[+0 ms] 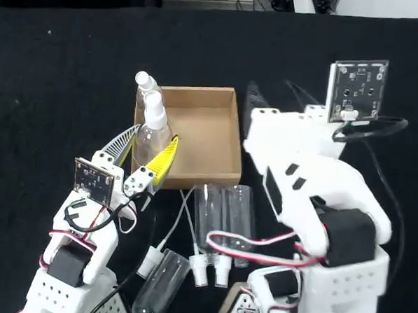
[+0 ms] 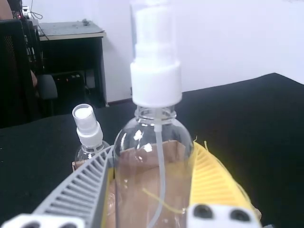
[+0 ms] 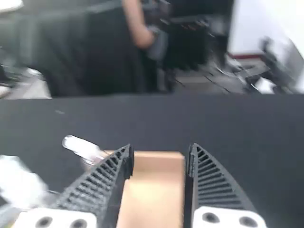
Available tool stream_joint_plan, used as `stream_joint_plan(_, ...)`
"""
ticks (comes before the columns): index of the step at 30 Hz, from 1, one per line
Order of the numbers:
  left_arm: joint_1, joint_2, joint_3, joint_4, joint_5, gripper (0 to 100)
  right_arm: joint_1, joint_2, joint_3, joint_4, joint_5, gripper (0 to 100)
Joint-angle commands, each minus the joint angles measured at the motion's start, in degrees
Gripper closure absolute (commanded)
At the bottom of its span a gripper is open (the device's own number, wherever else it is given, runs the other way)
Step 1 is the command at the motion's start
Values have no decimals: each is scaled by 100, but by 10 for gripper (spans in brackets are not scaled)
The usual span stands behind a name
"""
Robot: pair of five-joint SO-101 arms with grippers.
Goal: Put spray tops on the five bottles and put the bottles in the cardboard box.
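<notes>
Through the high view I saw the left gripper [image 1: 155, 136] clamped on a clear bottle [image 1: 152, 145], with the grey finger on one side and the yellow finger on the other, both pressed against its body below the shoulder. The bottle stood upright with a white spray top [image 2: 156, 80] seated on its neck and the thin tube hanging down inside. It was at the left wall of the cardboard box [image 1: 203, 128], towards the near corner, and I could not tell whether its base sat inside the box or just outside. A second bottle [image 1: 144, 86], also capped, stood upright at the box's far left corner, close behind the held one. The right gripper [image 3: 161, 149] hung just beside the box's far right corner, its black fingers spread apart and holding nothing. On the black table [image 1: 58, 85] in front of the box, a third bottle [image 1: 209, 214] lay flat without a top, and a fourth bottle [image 1: 239, 213] lay right alongside it, also uncapped. A fifth bottle [image 1: 161, 284] lay nearer the arms' bases, its open mouth towards me. Three loose tops lay by these with their tubes pointing towards the box: a left top [image 1: 150, 260] just beside the fifth bottle, then a middle top [image 1: 199, 269] and a right top [image 1: 222, 271] side by side at the near ends of the third and fourth bottles.
</notes>
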Motion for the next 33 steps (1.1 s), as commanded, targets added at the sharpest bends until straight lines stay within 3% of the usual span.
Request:
stream_joint_plan(1, -22, -88, -84, -149, 0, 959, 765, -233, 919, -369, 62, 829)
stream_joint_plan(10, -22, -79, -84, -149, 44, 963, 1741, -268, 3547, -2505, 18, 829)
stream_joint_plan(14, -22, -44, -13, -202, 44, 960, 1749, -233, 4330, -3490, 18, 829)
stream_joint_plan(16, -31, -35, 312, -730, 44, 960, 1635, -233, 4585, -3789, 18, 829)
stream_joint_plan(19, -84, -35, 1033, -1943, 44, 960, 1503, -233, 4725, -3912, 18, 829)
stream_joint_plan(26, -119, 747, 567, -2303, 53, 960, 1477, -233, 4796, -3921, 18, 829)
stream_joint_plan(33, -215, 2629, -277, -3305, 53, 960, 1477, -233, 4804, -3912, 18, 829)
